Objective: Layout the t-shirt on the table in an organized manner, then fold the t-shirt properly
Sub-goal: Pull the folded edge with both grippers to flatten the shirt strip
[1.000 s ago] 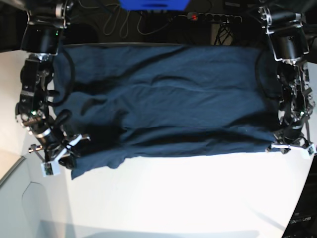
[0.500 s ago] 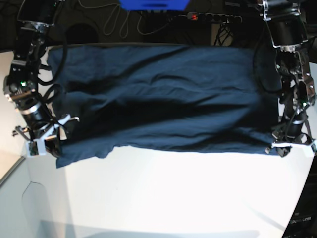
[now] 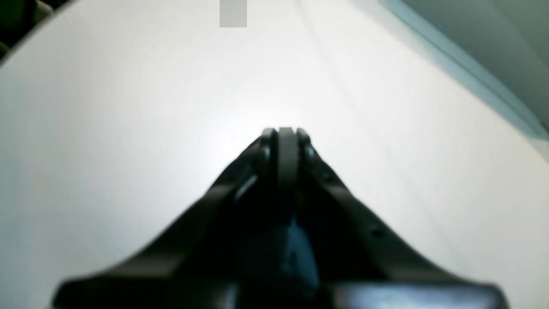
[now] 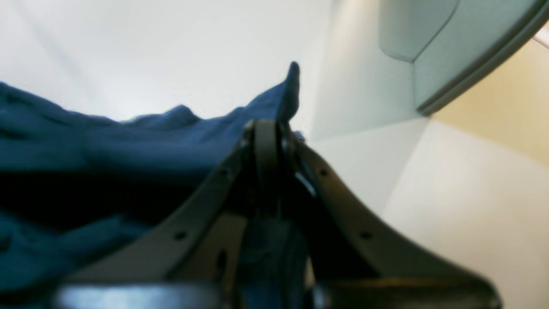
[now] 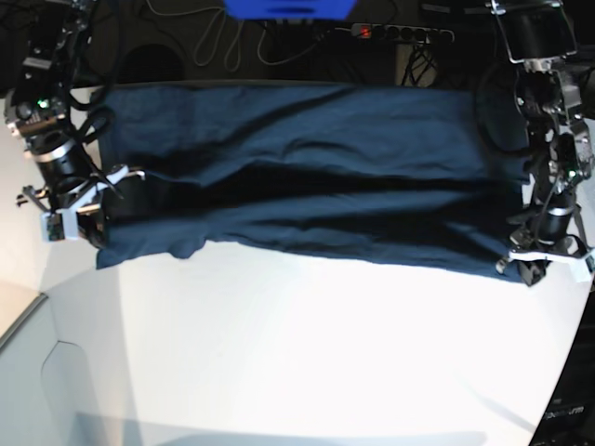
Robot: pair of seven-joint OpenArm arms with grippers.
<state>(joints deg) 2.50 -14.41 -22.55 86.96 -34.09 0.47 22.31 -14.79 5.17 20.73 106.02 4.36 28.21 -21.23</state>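
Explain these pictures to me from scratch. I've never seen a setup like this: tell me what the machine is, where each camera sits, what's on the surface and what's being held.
This is a two-armed robot. The base picture looks down from above on a large white table; the other two come from cameras on each wrist, looking along the pincers. A dark navy-blue short-sleeved cloth t-shirt lies stretched across the table. The right gripper, on the overhead picture's left, is shut on one shirt corner; its wrist picture shows cloth beside the closed pincers. The left gripper, opposite, is shut at the other corner, apparently pinching it too.
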